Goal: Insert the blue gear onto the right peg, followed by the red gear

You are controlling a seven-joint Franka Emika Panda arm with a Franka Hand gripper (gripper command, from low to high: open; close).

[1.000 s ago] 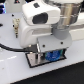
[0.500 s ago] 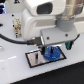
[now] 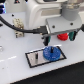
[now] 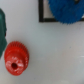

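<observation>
On the white counter (image 3: 15,70), the red gear (image 3: 63,36) sits right below the end effector (image 3: 61,35), whose grip I cannot tell.

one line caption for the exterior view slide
Blue gear seated on the plate; claw hovering above the red gear.

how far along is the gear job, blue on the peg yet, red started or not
Blue gear looks done: it lies flat on the grey plate, over a peg, and the peg itself shows at its centre. In hand: the gripper hangs over the red gear, which sits on the table off the plate. A grasp cannot be confirmed. Left: putting red on the peg.
</observation>
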